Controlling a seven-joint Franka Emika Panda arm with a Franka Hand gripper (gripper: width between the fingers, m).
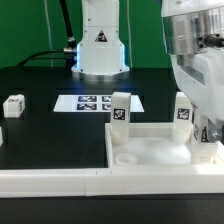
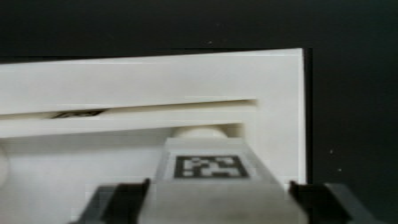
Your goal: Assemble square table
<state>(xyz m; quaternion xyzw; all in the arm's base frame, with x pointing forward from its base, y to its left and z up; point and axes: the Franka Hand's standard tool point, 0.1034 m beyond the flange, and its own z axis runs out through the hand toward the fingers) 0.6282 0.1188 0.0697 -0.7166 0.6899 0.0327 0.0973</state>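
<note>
A: Where does the square tabletop [image 1: 150,150] sit?

B: It lies flat on the black surface [image 1: 40,140] at the exterior view's right, just behind the long white border wall [image 1: 60,182]. One upright leg [image 1: 120,110] stands at its far left corner, and a second upright leg [image 1: 183,110] stands toward its right end.

A: And the gripper [image 1: 205,135]?

B: It hangs low over the slab's right end. In the wrist view its fingers [image 2: 116,200] flank a tagged leg block [image 2: 214,165] with a narrow dark gap on each side, so the jaws stand apart and grip nothing.

A: Anything else?

B: A loose leg [image 1: 13,105] rests far left, with the marker board [image 1: 95,102] behind.
</note>
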